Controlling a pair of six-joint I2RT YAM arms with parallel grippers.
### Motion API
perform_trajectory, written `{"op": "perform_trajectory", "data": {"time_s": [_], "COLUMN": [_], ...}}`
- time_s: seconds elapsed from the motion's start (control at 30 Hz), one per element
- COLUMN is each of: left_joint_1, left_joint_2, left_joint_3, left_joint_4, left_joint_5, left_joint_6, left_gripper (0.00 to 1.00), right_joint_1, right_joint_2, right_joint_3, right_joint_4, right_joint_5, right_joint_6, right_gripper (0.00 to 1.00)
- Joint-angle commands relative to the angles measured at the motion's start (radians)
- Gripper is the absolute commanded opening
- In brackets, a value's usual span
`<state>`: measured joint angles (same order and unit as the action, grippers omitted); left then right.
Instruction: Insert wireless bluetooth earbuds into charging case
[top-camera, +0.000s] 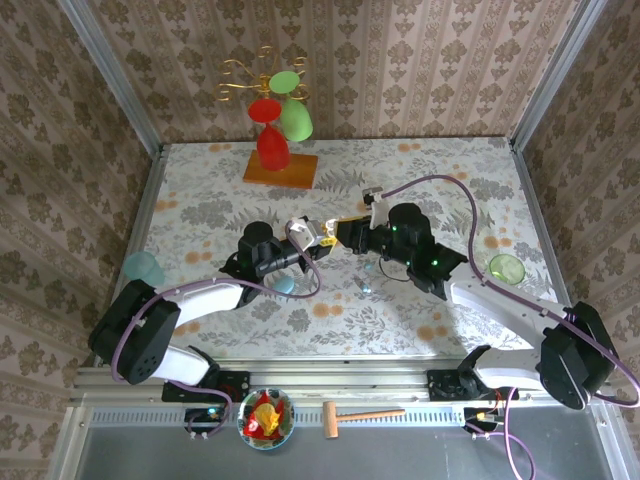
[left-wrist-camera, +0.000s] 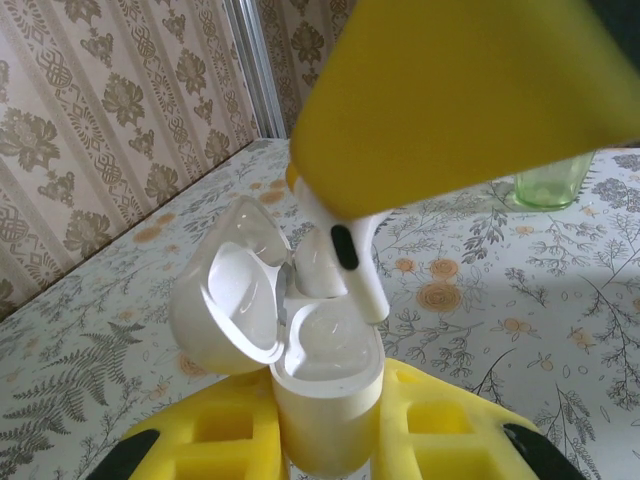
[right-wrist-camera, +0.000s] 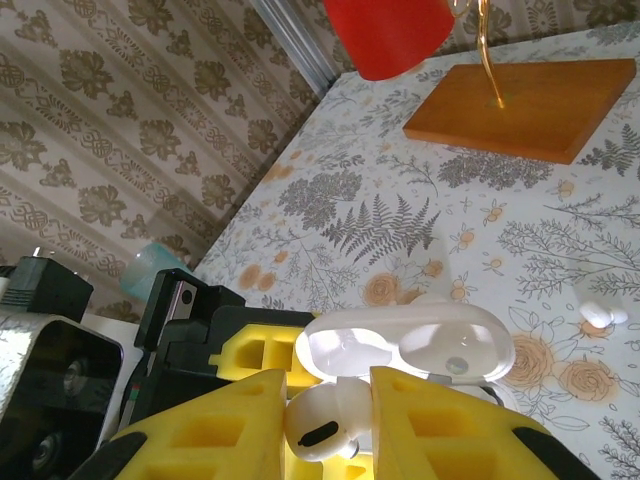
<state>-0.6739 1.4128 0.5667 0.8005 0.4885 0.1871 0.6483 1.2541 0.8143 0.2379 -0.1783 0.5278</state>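
A white earbud (right-wrist-camera: 322, 422) is pinched between the yellow pads of the right gripper (top-camera: 333, 235), whose jaws are closed narrowly on it, the stem with its dark oval mark facing outward. In the left wrist view the earbud is seen hanging just over the open body of the white charging case (left-wrist-camera: 328, 395), its rounded head close to the hinge and its stem slanting toward the case's right rim; whether it touches the case cannot be told. The case is held upright off the table by the left gripper (top-camera: 294, 241), whose jaws are clamped on the lower body, and the case lid (left-wrist-camera: 226, 298) is swung fully open to the left.

On the flowered tabletop (top-camera: 420, 320) beyond the case, in the right wrist view, a small white piece (right-wrist-camera: 600, 316) is seen lying apart, too blurred to be named. Far behind the case a wooden base (top-camera: 281, 167) carries red and green glasses on a wire stand. A green glass (top-camera: 506, 268) stands well to the right of the case, and a teal cup (top-camera: 143, 266) well to its left.
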Motion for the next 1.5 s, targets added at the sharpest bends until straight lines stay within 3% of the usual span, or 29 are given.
{"op": "perform_trajectory", "data": {"time_s": [0.0, 0.53, 0.93, 1.13, 1.47], "left_joint_1": [-0.007, -0.015, -0.016, -0.013, -0.006], "left_joint_2": [-0.004, 0.003, 0.024, 0.013, 0.001], "left_joint_3": [0.032, 0.045, 0.061, 0.05, 0.041], "left_joint_4": [0.039, 0.052, 0.057, 0.076, 0.078], "left_joint_5": [0.001, 0.012, -0.055, -0.08, -0.08], "left_joint_6": [-0.031, -0.059, -0.106, -0.136, -0.129], "left_gripper": [0.03, 0.03, 0.03, 0.04, 0.04], "right_joint_1": [0.008, 0.008, 0.016, 0.016, 0.016], "right_joint_2": [0.016, 0.06, 0.115, 0.117, 0.064], "right_joint_3": [0.034, 0.013, -0.027, -0.052, -0.039], "right_joint_4": [0.057, 0.139, 0.217, 0.202, 0.144], "right_joint_5": [0.034, 0.034, 0.026, 0.082, 0.129], "right_joint_6": [-0.007, 0.005, 0.07, 0.072, 0.063], "right_gripper": [0.24, 0.24, 0.25, 0.25, 0.41]}}
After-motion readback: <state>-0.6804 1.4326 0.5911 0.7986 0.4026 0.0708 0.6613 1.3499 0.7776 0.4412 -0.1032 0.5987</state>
